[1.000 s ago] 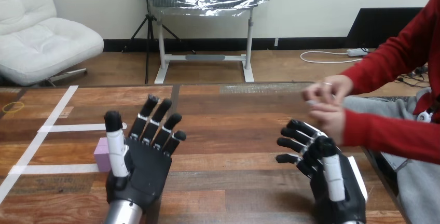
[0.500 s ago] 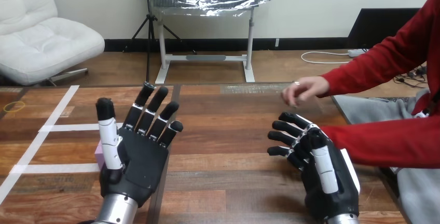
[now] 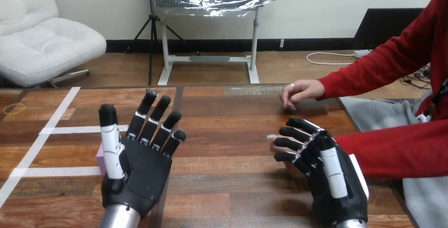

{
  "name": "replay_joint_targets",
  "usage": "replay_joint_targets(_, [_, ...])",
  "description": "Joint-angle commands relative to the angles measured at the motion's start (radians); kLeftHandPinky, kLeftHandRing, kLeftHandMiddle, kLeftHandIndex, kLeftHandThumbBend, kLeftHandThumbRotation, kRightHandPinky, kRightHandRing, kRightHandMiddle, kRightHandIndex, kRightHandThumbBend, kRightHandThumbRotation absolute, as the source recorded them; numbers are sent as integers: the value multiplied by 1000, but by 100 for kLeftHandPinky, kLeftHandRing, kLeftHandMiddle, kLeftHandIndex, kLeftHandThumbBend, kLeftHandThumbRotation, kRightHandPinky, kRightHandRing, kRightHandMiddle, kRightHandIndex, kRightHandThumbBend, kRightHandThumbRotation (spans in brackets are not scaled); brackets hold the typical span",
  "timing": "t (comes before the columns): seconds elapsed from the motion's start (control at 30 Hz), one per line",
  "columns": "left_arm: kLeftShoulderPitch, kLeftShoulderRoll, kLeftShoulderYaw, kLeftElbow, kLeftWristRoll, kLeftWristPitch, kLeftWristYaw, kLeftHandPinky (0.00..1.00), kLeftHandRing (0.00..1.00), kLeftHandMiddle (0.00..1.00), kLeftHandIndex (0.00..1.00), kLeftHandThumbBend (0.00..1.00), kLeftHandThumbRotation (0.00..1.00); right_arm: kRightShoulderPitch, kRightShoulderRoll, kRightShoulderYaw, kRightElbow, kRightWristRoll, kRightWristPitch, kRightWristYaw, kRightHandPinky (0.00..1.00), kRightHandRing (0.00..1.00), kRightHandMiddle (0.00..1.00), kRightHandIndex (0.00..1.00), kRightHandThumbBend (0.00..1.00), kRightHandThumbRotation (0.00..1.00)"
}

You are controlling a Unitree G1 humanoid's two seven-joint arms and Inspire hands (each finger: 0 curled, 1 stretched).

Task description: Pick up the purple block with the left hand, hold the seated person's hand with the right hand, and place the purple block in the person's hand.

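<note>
The purple block [image 3: 99,157] sits on the table [image 3: 227,127], half hidden by the thumb of the left hand [image 3: 138,167], whose fingers are straight and spread. Far right of the block, the right hand [image 3: 330,178], fingers loose, lies over the person's near hand [image 3: 271,142]. The person's far hand [image 3: 298,91] is farther right of the block, across the table.

One wooden desk [image 3: 227,133]. One purple block [image 3: 99,157]. Two black-and-white robot hands: left hand [image 3: 138,164], right hand [image 3: 330,180]. Two human hands: the person's farther hand [image 3: 298,92], the person's nearer hand [image 3: 274,146], mostly hidden.
</note>
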Motion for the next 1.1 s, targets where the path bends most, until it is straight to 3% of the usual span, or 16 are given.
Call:
replay_joint_targets(0.0, [-13, -82, -22, -56, -13, -7, -5, 36, 56, 66, 68, 77, 56, -25, 14, -5, -42, 24, -2, 19, 51, 62, 65, 66, 94, 66])
replay_joint_targets(0.23, [-6, -79, -35, -50, 7, -33, -23, 36, 61, 70, 70, 78, 59, -25, 11, -9, -39, 27, -7, 19, 51, 62, 65, 66, 94, 66])
replay_joint_targets(0.47, [-7, -71, -57, -37, 58, -101, -51, 40, 70, 77, 76, 81, 63, -26, 6, -11, -35, 26, -12, 23, 51, 61, 65, 66, 94, 69])
replay_joint_targets(0.83, [-15, -51, -88, -13, 213, -274, -49, 78, 86, 89, 87, 90, 76, -35, 2, -21, -12, 24, -39, 46, 52, 64, 68, 68, 99, 83])
replay_joint_targets(0.97, [-21, -32, -96, -11, 284, -329, -25, 84, 89, 90, 88, 93, 79, -37, -1, -23, -3, 17, -54, 53, 53, 66, 69, 68, 100, 87])
replay_joint_targets(1.07, [-27, -22, -95, -16, 310, -346, -16, 82, 89, 90, 87, 95, 81, -37, -6, -24, 1, 20, -54, 63, 54, 67, 70, 69, 100, 90])
